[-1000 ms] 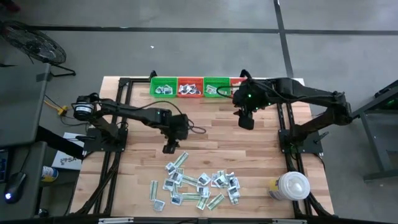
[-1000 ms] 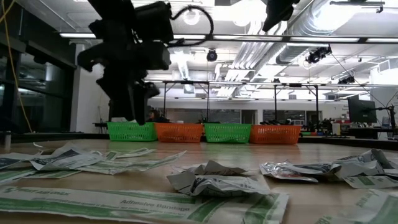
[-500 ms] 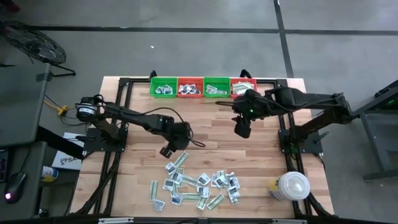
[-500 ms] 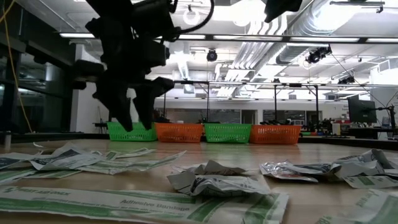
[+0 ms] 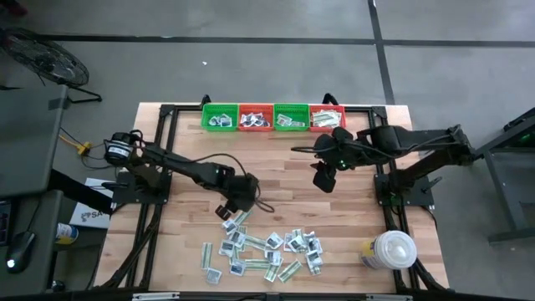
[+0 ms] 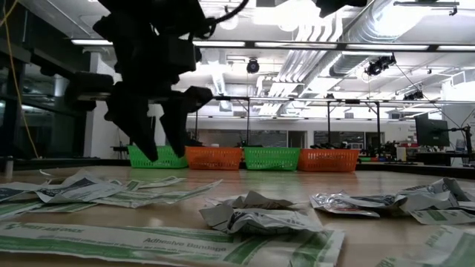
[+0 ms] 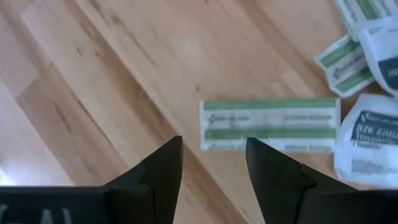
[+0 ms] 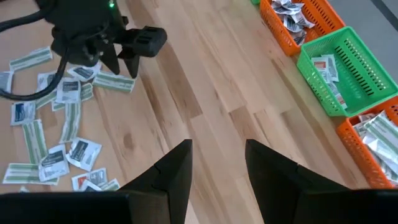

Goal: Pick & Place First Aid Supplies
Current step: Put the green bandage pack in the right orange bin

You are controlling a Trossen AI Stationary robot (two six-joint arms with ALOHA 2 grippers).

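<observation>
Table (image 5: 351,226): pale wood planks.
Baskets (image 5: 272,117): four at far edge, two green, two red.
First aid supplies (image 5: 263,251): about twenty packets scattered near edge.
Left gripper (image 5: 224,211): spread, empty, above a green strip (image 7: 270,124).
Right gripper (image 5: 323,181): parted, empty, mid-table.

The left gripper (image 7: 211,165) is hanging over the wooden surface (image 7: 93,93) with its two dark fingers (image 7: 158,180) spread apart and nothing between them. Just beyond the fingertips a narrow green-striped strip packet (image 7: 270,124) is lying flat on the surface. Beside that strip's far end a white packet with dark print (image 7: 367,146) is resting, touching it, and two smaller green-marked packets (image 7: 345,62) are sitting near it.
</observation>
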